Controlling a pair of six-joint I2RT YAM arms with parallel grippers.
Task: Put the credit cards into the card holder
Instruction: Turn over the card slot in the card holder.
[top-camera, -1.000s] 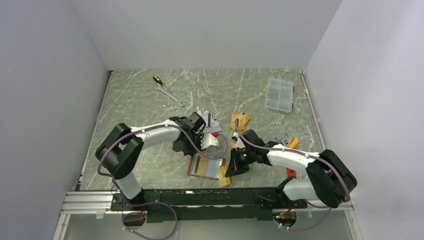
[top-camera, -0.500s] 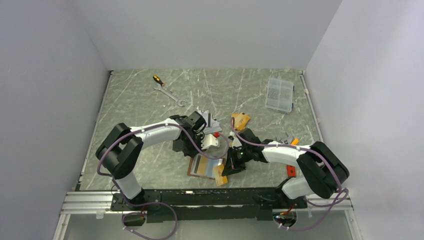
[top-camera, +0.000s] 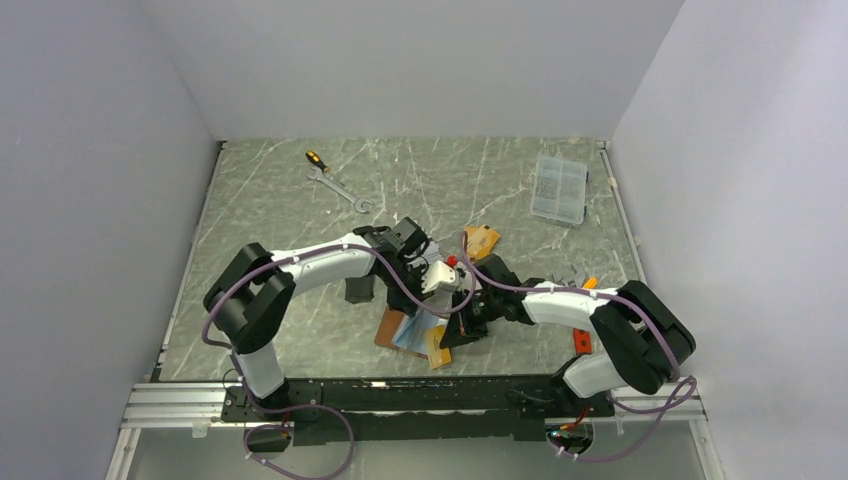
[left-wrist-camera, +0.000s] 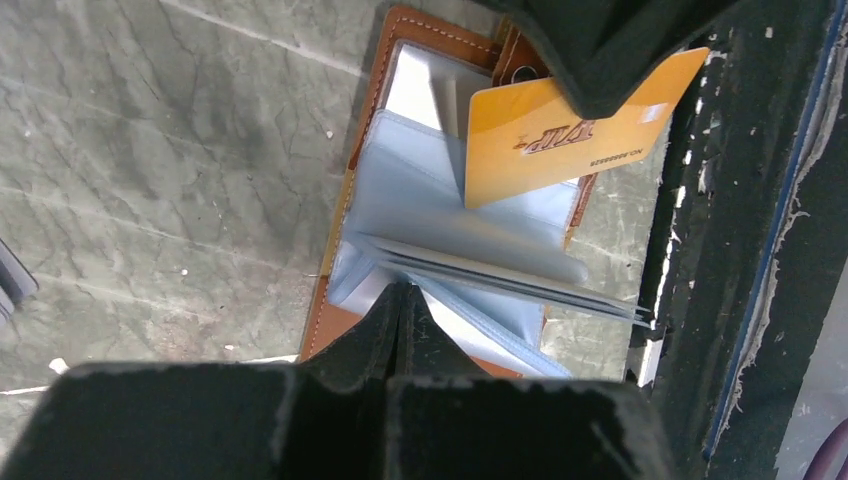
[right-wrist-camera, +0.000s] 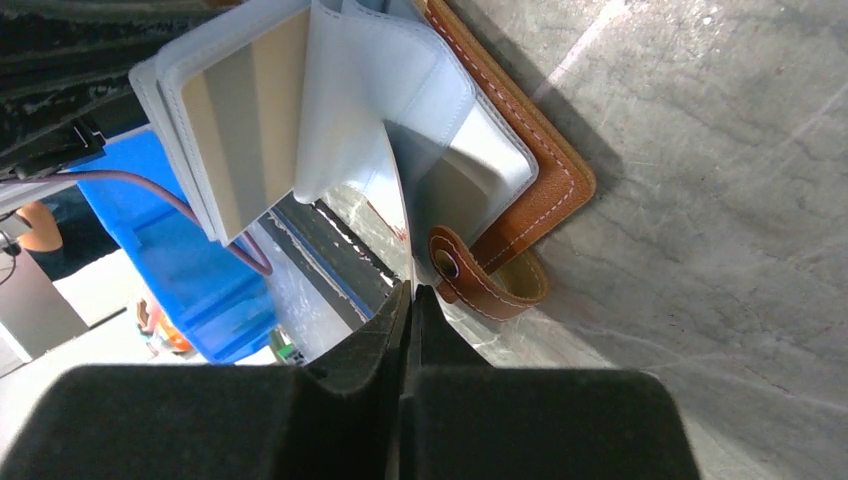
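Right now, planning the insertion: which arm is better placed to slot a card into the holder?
Right. The right hand grips a gold card over the open holder; the left hand pinches a sleeve.

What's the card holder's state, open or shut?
Open. The card holder lies spread on the table, its clear sleeves fanned upward and the snap strap undone.

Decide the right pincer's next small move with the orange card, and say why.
Probably ease the card down, corner first, into a sleeve pocket. The right pincer is shut on the card, whose lower corner overlaps the pale sleeves. The left pincer pinches those sleeves up off the open wallet, so a pocket seems presented.
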